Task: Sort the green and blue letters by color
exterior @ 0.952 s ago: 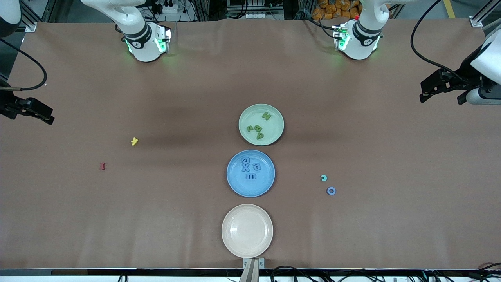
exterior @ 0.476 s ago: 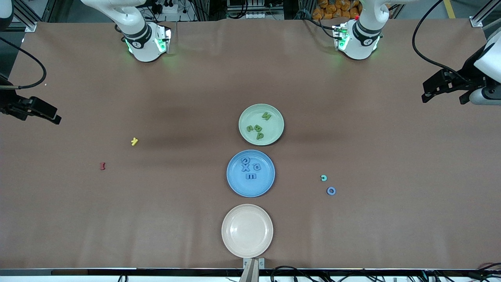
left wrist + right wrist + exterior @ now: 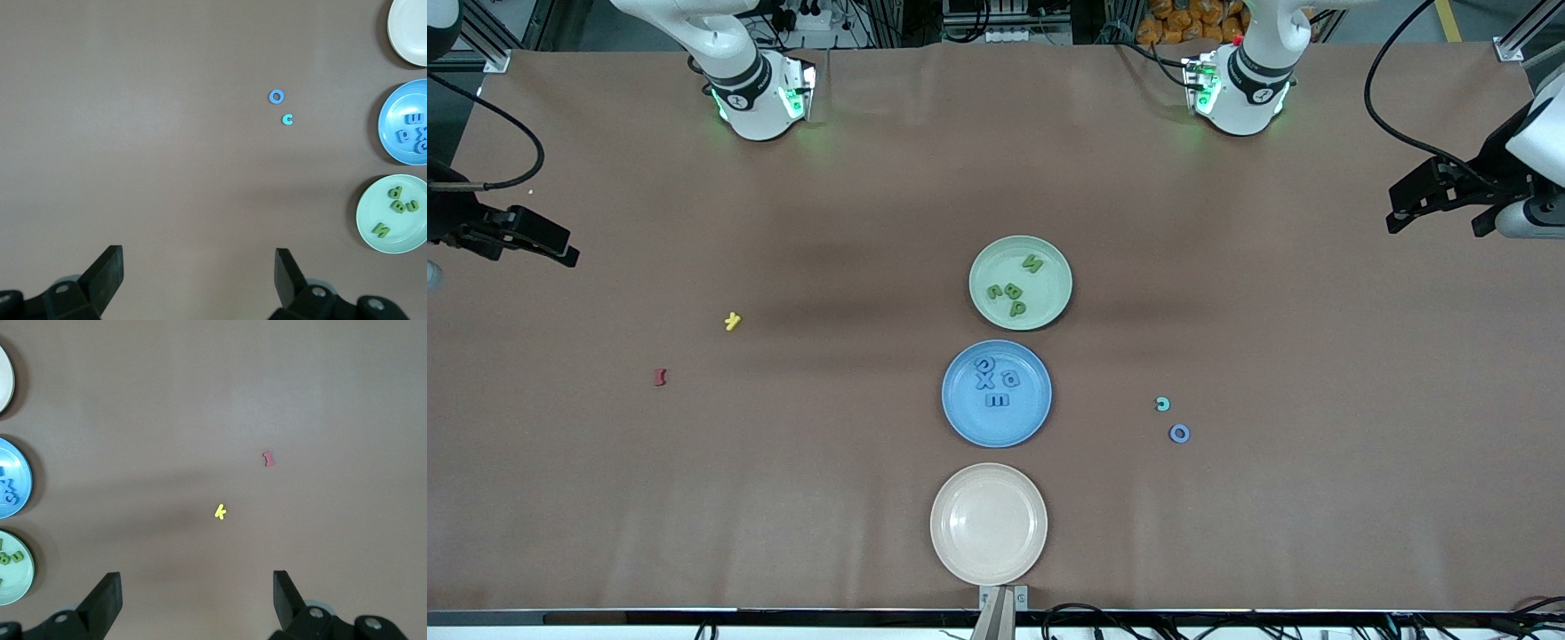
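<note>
The olive green letters (image 3: 1013, 291) lie in the pale green plate (image 3: 1043, 298), also seen in the left wrist view (image 3: 399, 207). The medium blue letters (image 3: 997, 401) lie in the blue plate (image 3: 1024, 414), nearer to the front camera. A loose blue O (image 3: 1179, 433) and a teal C (image 3: 1162, 404) lie on the table toward the left arm's end, and both show in the left wrist view (image 3: 276, 97). My left gripper (image 3: 1396, 212) is open and empty, high over its end of the table (image 3: 199, 267). My right gripper (image 3: 562, 251) is open and empty over its end (image 3: 197, 590).
An empty cream plate (image 3: 988, 524) sits nearest the front camera. A small yellow letter (image 3: 733, 321) and a small dark red letter (image 3: 660, 377) lie toward the right arm's end; both show in the right wrist view (image 3: 220, 513).
My right gripper has drifted a little inward over the table from its end. My left gripper has barely shifted. The letters and plates have not moved.
</note>
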Motion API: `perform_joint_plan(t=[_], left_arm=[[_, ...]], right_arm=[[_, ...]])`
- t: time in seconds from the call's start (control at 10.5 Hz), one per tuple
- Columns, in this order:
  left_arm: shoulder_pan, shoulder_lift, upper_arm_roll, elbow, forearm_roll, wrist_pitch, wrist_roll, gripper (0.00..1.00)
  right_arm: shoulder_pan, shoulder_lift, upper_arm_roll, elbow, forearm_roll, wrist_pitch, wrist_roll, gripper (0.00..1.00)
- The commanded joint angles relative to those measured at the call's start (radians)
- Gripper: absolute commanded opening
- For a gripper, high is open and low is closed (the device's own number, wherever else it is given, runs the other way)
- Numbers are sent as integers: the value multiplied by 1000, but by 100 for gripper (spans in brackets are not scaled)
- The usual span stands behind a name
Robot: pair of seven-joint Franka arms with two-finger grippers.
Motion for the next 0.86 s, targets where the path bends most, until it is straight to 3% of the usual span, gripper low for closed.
perform_joint_plan(t=[0.0, 0.38, 0.76], left_arm=[[0, -7, 1, 2, 10, 2, -6, 100], [0, -7, 1, 2, 10, 2, -6, 100], [-1, -7, 1, 2, 8, 2, -6, 100]], right_arm=[[5, 8, 0, 6, 60, 8, 2, 100], [13, 9, 0, 15, 68, -3, -3, 100], [21, 9, -2, 9, 22, -6, -15, 100]])
